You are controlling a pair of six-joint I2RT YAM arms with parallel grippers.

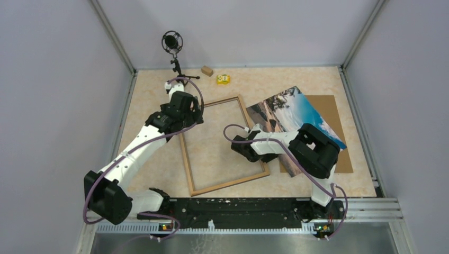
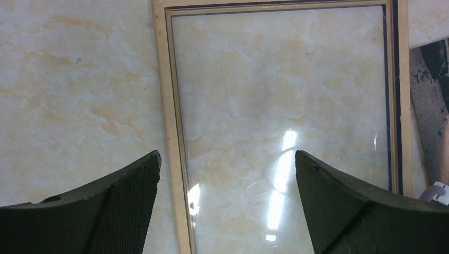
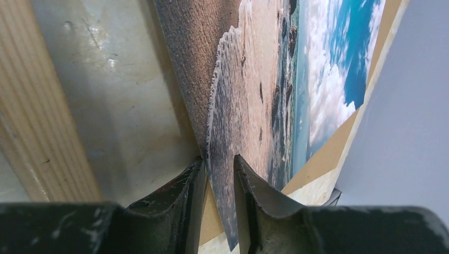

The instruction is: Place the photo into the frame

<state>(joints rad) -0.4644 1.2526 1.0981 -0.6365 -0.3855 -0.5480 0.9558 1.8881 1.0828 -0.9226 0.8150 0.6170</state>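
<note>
The photo (image 1: 296,108), a glossy seaside print, lies tilted on a brown backing board (image 1: 331,111), its left corner lying just beside the frame (image 1: 185,159). The frame is thin light wood with glass and lies flat mid-table. My right gripper (image 1: 244,144) is at the photo's front corner. In the right wrist view the photo (image 3: 254,79) runs edge-on between its narrowed fingers (image 3: 219,157), with a small gap still showing. My left gripper (image 1: 186,112) hovers wide open above the frame's upper left; its wrist view shows the frame's rail (image 2: 161,79) between the fingers (image 2: 227,153).
A microphone on a stand (image 1: 172,42), a small wooden block (image 1: 207,70) and a yellow item (image 1: 223,79) sit at the table's far edge. Grey walls close in left, right and back. The frame's wooden rail (image 3: 26,106) passes close left of the right fingers.
</note>
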